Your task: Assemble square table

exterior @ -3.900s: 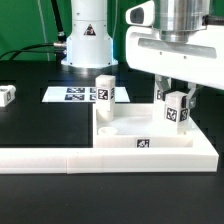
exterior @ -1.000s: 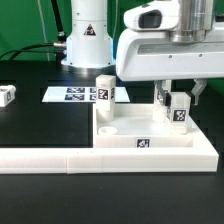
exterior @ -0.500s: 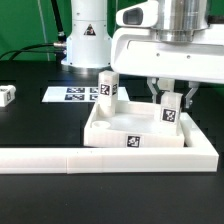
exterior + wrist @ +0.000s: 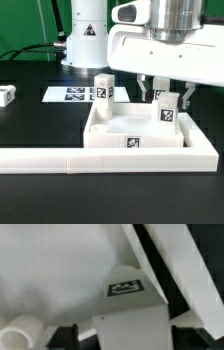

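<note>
the gripper (image 4: 162,96), at the right of the exterior frame, is letting go of an upright tagged leg (image 4: 167,111) standing in the tabletop (image 4: 134,134), which sits centre-right against the white border bar (image 4: 60,157). a second leg (image 4: 103,90) stands at the tabletop's far left corner.

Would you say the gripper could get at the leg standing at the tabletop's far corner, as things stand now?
Probably not at once: the gripper is still letting go of another leg. The far leg itself stands upright and unobstructed from above.

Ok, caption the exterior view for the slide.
Panda gripper poised at a tagged white leg standing on the square tabletop, a second leg upright at the opposite corner.
</note>
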Motion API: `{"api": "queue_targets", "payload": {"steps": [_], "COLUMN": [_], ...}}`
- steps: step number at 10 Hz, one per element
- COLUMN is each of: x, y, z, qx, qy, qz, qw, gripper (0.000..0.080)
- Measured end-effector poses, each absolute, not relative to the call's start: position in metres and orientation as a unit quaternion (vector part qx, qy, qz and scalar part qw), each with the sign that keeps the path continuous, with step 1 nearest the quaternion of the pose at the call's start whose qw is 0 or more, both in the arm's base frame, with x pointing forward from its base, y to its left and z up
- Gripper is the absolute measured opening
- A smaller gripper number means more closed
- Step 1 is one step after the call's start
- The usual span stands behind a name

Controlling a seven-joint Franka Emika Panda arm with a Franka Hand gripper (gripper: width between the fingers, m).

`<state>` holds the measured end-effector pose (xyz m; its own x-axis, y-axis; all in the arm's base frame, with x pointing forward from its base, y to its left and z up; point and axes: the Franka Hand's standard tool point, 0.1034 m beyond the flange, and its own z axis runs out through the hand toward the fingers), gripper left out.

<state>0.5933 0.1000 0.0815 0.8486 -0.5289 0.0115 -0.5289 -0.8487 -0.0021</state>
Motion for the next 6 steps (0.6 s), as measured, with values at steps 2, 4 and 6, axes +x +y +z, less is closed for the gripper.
{"api": "queue_targets", "payload": {"steps": [2,4,6], "x": [0.59,0.588,0.581], "y": [0.101,0.097,0.08], "z": [0.09,0.095,0.101], "qx": [0.975,0.986,0.991], "qy": [-0.223,-0.168,-0.131], "qz": [0.002,-0.005,-0.031], "qw": [0.003,0.004,0.003], "gripper": [0.062,0.064,0.0648]}}
